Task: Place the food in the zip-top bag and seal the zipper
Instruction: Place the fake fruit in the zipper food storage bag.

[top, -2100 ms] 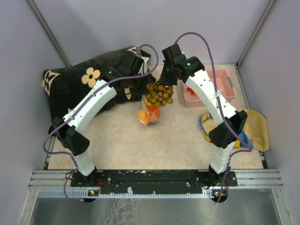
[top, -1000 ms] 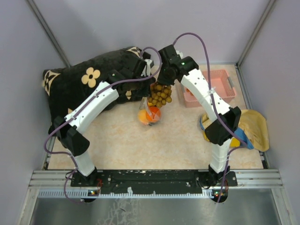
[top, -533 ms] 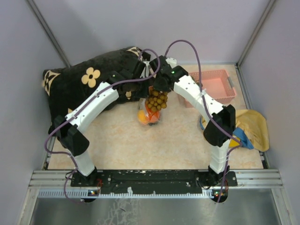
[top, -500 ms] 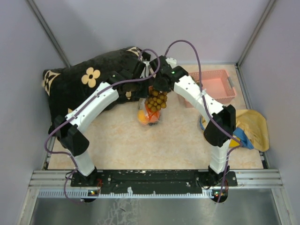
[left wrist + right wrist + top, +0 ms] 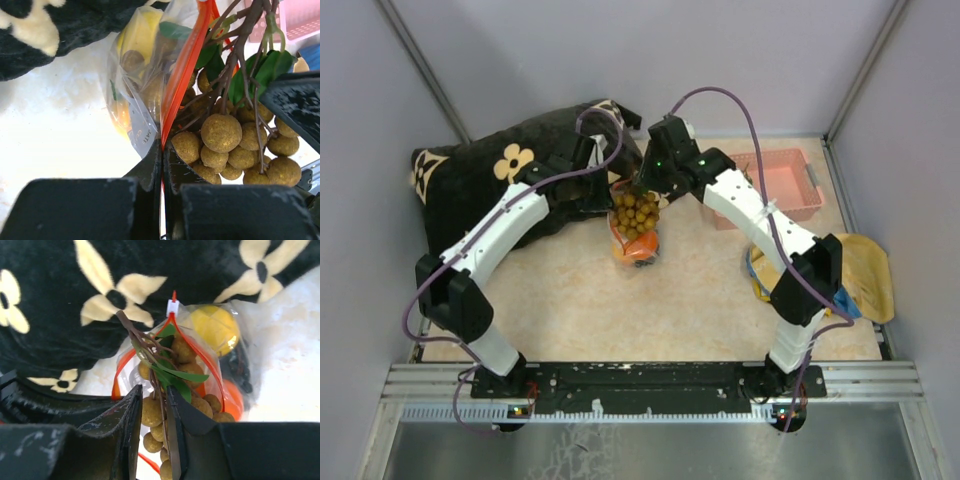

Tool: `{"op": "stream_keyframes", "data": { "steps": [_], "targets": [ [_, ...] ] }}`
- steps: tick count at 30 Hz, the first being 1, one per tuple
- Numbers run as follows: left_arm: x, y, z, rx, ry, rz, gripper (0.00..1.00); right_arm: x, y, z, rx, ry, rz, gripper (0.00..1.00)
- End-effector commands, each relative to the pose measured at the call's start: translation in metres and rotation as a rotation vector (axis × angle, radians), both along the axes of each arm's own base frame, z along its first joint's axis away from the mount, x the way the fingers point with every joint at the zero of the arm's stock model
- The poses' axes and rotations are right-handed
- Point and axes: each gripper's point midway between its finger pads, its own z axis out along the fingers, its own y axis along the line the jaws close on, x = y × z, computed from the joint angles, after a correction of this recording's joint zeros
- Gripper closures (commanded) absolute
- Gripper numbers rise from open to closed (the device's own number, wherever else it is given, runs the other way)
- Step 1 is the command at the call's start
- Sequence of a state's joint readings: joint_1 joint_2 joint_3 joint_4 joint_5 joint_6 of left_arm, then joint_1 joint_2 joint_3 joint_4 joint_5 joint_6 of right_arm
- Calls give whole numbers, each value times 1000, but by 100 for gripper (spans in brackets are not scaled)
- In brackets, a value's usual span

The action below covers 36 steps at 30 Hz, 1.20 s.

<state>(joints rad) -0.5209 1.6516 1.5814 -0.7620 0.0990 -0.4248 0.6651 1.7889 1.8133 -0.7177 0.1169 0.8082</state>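
Walls: plain pale purple-grey on three sides (image 5: 650,60).
Table: light peach top with faint blotches (image 5: 580,300).
Front edge: a silver metal rail (image 5: 650,385).
Corners: thin grey posts go up at the back (image 5: 865,70).
Light: soft and even, with only faint shadows.

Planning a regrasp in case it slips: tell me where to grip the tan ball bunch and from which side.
Grip the bunch of tan balls by its woody stem, coming from above, as the right claw does now. The stem is thin and stiff and the balls hang below it, so they drop straight into the zip-top bag, whose zipper the left claw pinches.
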Motion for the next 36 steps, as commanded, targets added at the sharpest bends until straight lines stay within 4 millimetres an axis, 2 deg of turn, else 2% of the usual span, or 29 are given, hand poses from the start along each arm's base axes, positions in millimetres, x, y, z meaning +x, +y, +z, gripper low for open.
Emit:
{"op": "stream_keyframes", "data": {
  "steps": [1, 5, 10, 13, 15, 18, 20, 26, 30, 36],
  "targets": [
    [4, 5, 11, -73, -26, 15, 100, -10, 23, 34, 133, -59, 99, 73],
    [1, 6, 9, -110, -33, 4, 100, -12, 29, 30, 141, -48, 142, 73],
    [-1, 11, 1, -115, -46, 4, 100, -14, 22, 60, 173, -142, 246, 72],
    [-2, 13, -1, -117, -48, 7, 100, -15, 8, 69, 187, -178, 304, 67],
    [-2, 15, -1, -115, -51, 12, 100, -16, -10, 71, 160, -209, 307, 66],
    [-2, 17, 0, -116, -57, 17, 100, -14, -31, 60, 117, -250, 297, 64],
    [-2, 18, 0, -115, -57, 18, 100, -14, -37, 51, 90, -279, 299, 62],
    [-2, 18, 1, -118, -59, 19, 100, -15, -23, 15, 108, -229, 338, 59],
    [-2, 17, 1, -118, -56, 17, 100, -13, -11, -1, 94, -214, 354, 59],
    [-2, 17, 2, -124, -56, 16, 100, -4, -13, -28, 28, -183, 300, 62]
  ]
}}
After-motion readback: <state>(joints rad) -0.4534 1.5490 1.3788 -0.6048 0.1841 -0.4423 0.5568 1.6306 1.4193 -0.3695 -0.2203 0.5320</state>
